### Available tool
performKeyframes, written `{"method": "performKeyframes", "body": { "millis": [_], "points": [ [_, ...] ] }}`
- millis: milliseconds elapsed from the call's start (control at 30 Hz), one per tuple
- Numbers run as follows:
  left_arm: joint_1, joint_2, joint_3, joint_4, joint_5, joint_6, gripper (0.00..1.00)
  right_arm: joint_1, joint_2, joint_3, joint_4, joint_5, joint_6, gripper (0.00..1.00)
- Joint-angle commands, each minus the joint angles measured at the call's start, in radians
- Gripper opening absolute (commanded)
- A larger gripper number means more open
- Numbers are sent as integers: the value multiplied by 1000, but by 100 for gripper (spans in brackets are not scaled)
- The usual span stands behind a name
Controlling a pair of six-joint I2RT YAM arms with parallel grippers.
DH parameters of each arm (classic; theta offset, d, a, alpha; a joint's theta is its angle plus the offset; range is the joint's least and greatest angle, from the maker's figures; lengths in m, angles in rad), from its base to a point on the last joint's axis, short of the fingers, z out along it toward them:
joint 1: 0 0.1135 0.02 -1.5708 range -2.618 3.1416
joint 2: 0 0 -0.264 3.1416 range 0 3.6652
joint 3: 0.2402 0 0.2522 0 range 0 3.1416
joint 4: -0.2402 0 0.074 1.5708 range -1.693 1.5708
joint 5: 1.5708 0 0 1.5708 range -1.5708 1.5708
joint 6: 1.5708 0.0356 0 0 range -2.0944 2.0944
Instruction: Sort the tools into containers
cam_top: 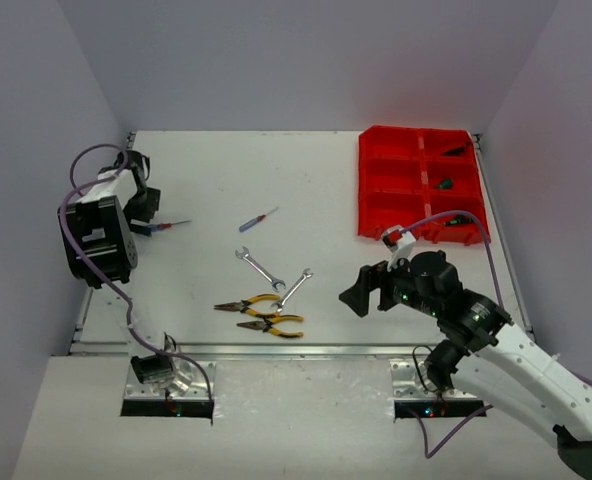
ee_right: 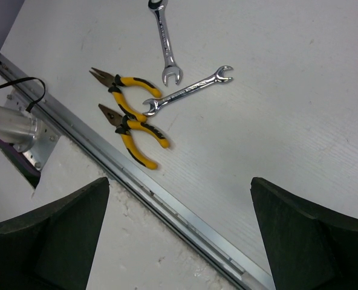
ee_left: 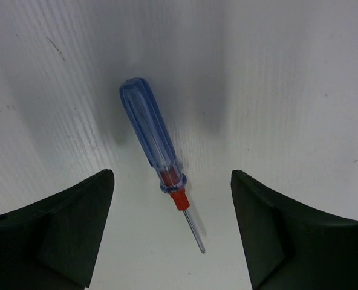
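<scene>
Tools lay loose on the table (cam_top: 206, 170): two pliers (cam_top: 248, 307), two wrenches (cam_top: 259, 267), two screwdrivers (cam_top: 259, 219). At the left of the overhead frame the left gripper (ee_left: 172, 181) stood open astride one blue-handled screwdriver (ee_left: 149, 130), not touching it. Step in hand: grasping. Next move, as judged: close on the handle and lift. The right gripper (ee_right: 179, 181) hung open and empty.

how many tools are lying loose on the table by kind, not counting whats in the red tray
yellow-handled pliers: 2
silver wrenches: 2
blue-and-red screwdrivers: 2
total: 6
</scene>
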Motion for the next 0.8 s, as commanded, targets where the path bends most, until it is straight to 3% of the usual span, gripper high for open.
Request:
{"method": "performKeyframes", "body": {
  "millis": [0,33,67,100,233,267,333,467,567,633,767],
  "points": [
    [-2,53,-9,39,17,-5,72,2,10,-14,36,11,-12,99],
    [-2,56,-13,44,19,-5,71,2,11,-14,37,11,-11,99],
    [-1,58,-21,55,25,-2,58,2,15,-13,37,7,-10,99],
    [0,61,-32,72,35,4,37,2,20,-12,37,1,-8,99],
    [0,92,-13,79,65,22,35,3,26,-5,30,1,-4,99],
    [0,102,-10,75,74,24,31,3,26,0,25,2,-4,99],
    [1,102,-15,84,97,30,11,2,26,4,22,8,-4,99],
    [-10,42,-37,125,163,61,0,1,36,11,34,8,-4,99],
    [-58,-82,-56,226,217,144,0,2,67,18,87,-14,-2,99],
    [-144,-250,-162,447,339,255,0,2,97,39,121,-35,3,99],
    [-321,-495,-390,849,686,337,0,1,190,131,191,-48,30,99]
  ]
}}
